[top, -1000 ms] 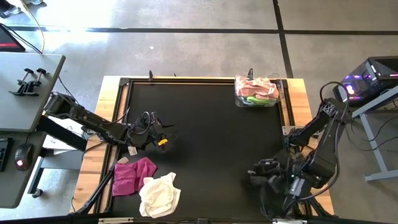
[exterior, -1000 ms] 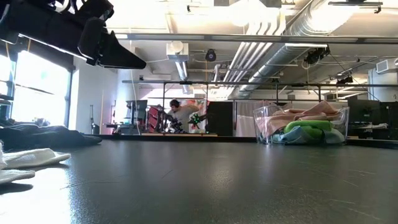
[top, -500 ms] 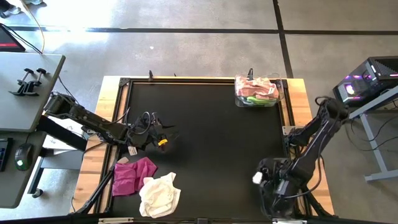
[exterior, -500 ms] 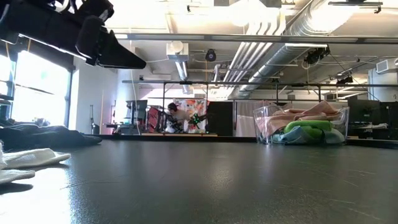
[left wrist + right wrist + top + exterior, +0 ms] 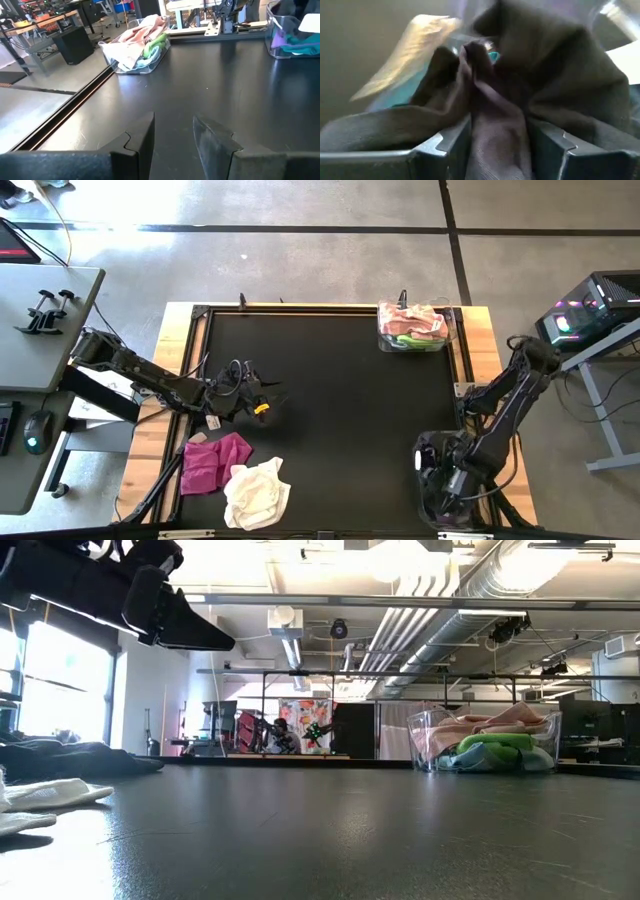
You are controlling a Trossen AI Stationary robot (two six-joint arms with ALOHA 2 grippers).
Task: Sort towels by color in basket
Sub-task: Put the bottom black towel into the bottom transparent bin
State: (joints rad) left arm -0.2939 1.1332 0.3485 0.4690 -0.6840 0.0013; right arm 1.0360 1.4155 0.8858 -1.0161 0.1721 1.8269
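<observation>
A clear basket at the table's far right holds peach-pink and lime green towels. A second clear basket stands at the near right with purple and teal towels inside. My right gripper points down into it, shut on a black towel. A magenta towel and a cream towel lie flat on the table's near left. My left gripper hangs open above the table beside them, with nothing between its fingers. My right gripper pinches a bunched fold of the black towel between its two fingers, from above, pointing down. The cloth spreads slack past the fingertips, over the teal towel in the basket. One layer or several, I cannot tell.
The black table top lies bare between the two arms. A wooden frame runs round it. A desk with a mouse stands off the table's left side and a lit computer off its right.
My right gripper has come straight down into the near-right basket, taking the black towel with it, and is still moving. My left arm has not moved.
</observation>
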